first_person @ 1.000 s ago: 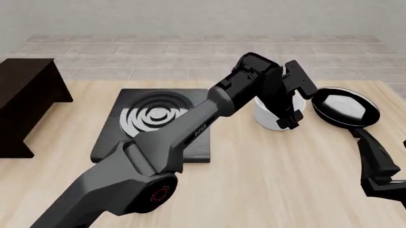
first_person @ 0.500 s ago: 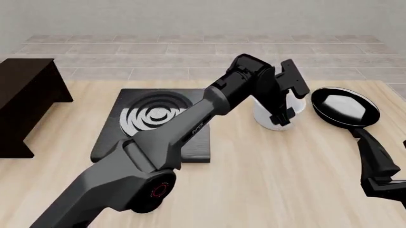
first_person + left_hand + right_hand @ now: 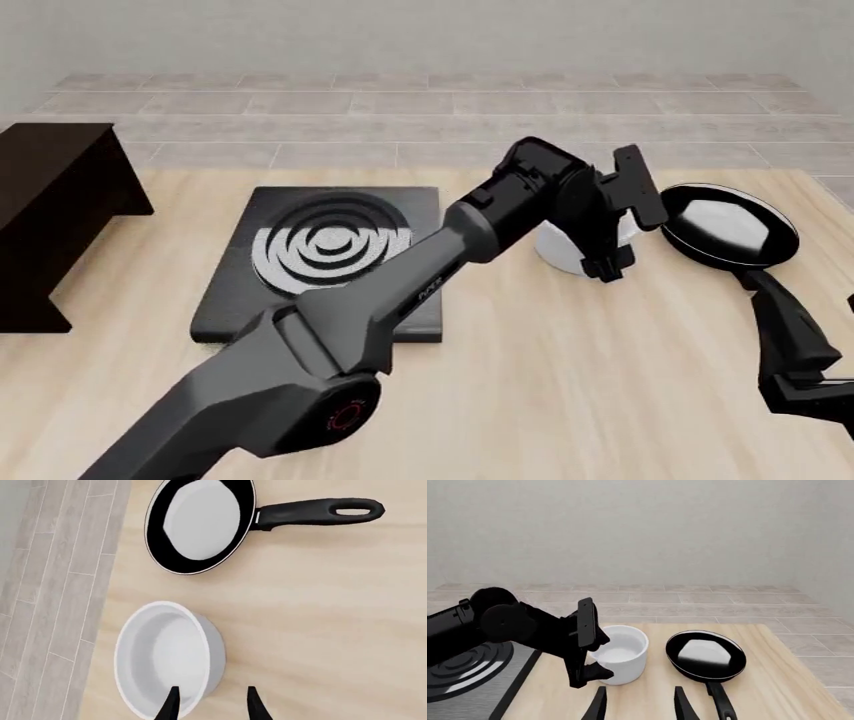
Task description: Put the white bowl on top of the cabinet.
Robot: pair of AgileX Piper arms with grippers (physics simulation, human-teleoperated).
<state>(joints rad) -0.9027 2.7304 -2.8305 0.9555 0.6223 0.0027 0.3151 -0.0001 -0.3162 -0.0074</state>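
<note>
**Pan and stove plate on the wooden table**

A black frying pan [image 3: 727, 226] lies on the light wooden table [image 3: 561, 380] near its right side, its handle [image 3: 320, 512] pointing toward the camera side, white glare filling its base. Well apart to the left sits a flat black stove plate [image 3: 320, 260] — concentric pale rings on its top

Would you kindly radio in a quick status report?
Left gripper open, fingers straddling the deep white bowl wall. Right gripper open, idle. Bowl on table, beside black frying pan.
</note>
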